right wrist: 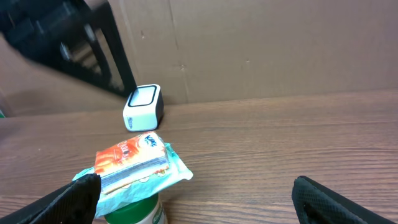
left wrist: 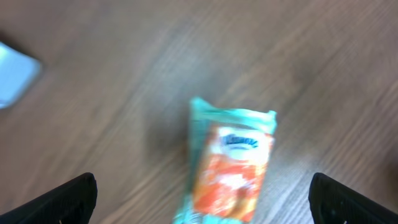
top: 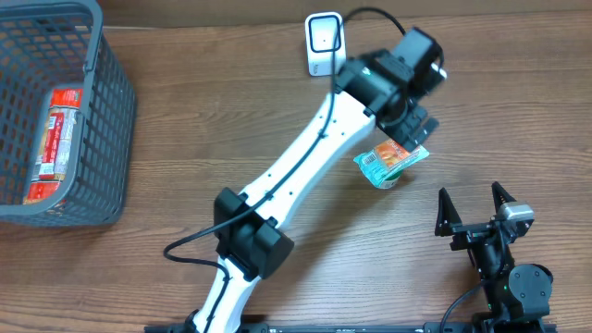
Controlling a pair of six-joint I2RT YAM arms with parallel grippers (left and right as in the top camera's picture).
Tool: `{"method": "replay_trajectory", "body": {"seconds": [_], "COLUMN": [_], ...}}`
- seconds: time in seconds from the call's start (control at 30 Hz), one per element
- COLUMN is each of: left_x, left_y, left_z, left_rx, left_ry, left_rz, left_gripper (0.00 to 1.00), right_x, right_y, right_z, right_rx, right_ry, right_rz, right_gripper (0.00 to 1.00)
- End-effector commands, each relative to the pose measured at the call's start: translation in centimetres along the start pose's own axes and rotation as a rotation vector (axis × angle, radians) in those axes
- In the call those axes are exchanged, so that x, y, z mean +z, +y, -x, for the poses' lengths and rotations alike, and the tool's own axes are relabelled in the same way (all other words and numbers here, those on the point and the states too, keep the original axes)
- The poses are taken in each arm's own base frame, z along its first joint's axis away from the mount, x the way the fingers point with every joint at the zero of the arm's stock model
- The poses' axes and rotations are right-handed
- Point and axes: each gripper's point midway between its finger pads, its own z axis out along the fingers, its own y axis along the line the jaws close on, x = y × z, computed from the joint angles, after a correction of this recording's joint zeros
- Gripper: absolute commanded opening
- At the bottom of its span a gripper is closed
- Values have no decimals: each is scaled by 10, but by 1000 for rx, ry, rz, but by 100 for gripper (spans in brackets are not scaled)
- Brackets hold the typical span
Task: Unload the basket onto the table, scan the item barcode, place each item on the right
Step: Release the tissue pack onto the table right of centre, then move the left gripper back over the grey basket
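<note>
Closest to the overhead lens, my white-shelled left arm [top: 305,157] is stretching from 6 o'clock toward 1 o'clock. Its left tool [top: 413,129] is hovering just above the teal-and-orange flat plastic packet [top: 392,162]. I am seeing its jaws spread fully wide and gripping nothing. In the left wrist view the packet is showing blurred between the fingertips [left wrist: 74,196], clear of both. The packet is lying on a green-topped round container [right wrist: 140,210], at about 3 o'clock on the brown wooden desk [top: 185,185]. The small white box-shaped barcode scanner [top: 324,44] is standing at 12 o'clock, apart from the packet. The right tool [top: 470,196] is sitting at 5 o'clock, wide open and empty. A grey plastic mesh basket [top: 111,120] is sitting at 9 o'clock, holding a red packet [top: 55,139].
</note>
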Motion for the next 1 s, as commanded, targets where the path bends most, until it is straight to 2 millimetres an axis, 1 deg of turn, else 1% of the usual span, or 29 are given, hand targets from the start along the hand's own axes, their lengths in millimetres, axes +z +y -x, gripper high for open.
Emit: {"method": "replay_trajectory", "body": {"seconds": [0.0,0.13,0.33,0.4,0.53,0.6,0.63,0.67,0.7,0.77,0.8,0.97], "left_x": [-54,-90,-144,-163,-207,-228,-239,-244,-250,-258,-264,-281], "left_y": [44,100,191,221,280,306,322,328,340,355,366,391], "left_z": [19,14,-10,-20,-48,-65,-76,-82,-94,-112,-127,-165], "left_rx": [-59,-144,-330,-411,-562,-618,-653,-675,-721,-787,-829,-921], "left_ry": [-109,-135,-186,-217,-291,-318,-329,-333,-337,-335,-326,-311], "left_rz": [109,221,354,396,492,543,573,586,605,630,649,702], "left_gripper": [100,100,100,100,100,99,100,100,100,100,100,100], "right_x": [0,0,0,0,0,0,0,0,0,0,0,0], "right_y": [-1,-1,-1,-1,-1,-1,-1,-1,-1,-1,-1,-1], "right_z": [-1,-1,-1,-1,-1,-1,-1,-1,-1,-1,-1,-1], "right_rx": [-4,-4,-4,-4,-4,-4,-4,-4,-4,-4,-4,-4], "right_ry": [-6,-6,-6,-6,-6,-6,-6,-6,-6,-6,-6,-6], "right_rz": [-3,-3,-3,-3,-3,-3,-3,-3,-3,-3,-3,-3], "right_gripper": [100,100,100,100,100,100,100,100,100,100,100,100]}}
